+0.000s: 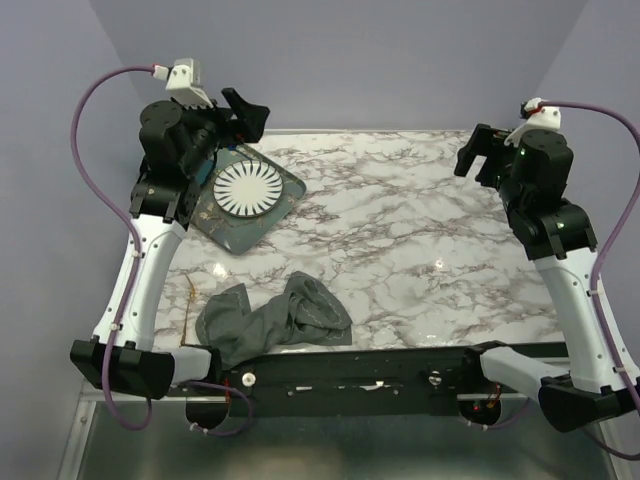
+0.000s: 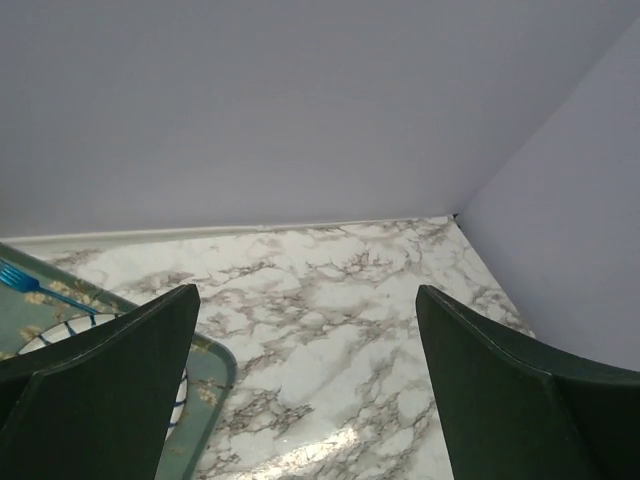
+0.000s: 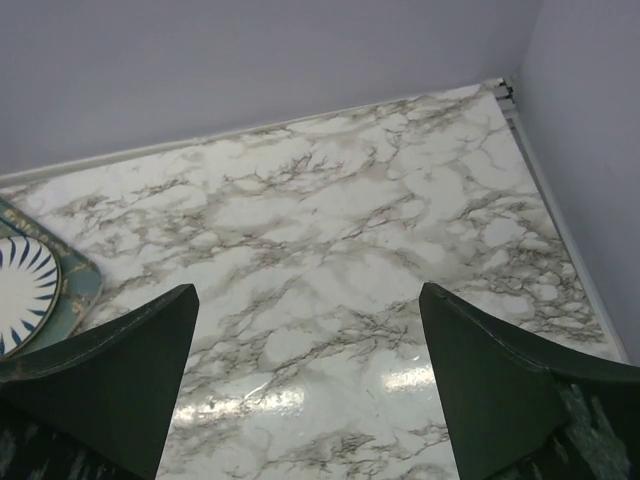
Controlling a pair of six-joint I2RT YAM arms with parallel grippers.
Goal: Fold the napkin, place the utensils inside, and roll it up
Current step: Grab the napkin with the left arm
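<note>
Presently, the napkin (image 1: 275, 320) lies crumpled in a heap near the table's (image 1: 400, 230) front edge, left of centre (no fold to be seen). The utensils (image 1: 188, 315), a blue fork among them, lie farther back on the left. Beside them, a white ribbed plate (image 1: 248, 188) sits on a teal square plate (image 1: 232, 232). The left gripper (image 2: 308, 300) and right gripper (image 3: 309, 295) hang raised toward the far corners, jaws spread wide, holding nothing.

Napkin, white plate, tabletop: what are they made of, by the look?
Napkin: soft cloth, matte dark grey, crumpled in folds.
White plate: probably glazed ceramic, dark radial stripes; could be melamine.
Tabletop: glossy marble pattern with light glints, possibly printed laminate.
</note>
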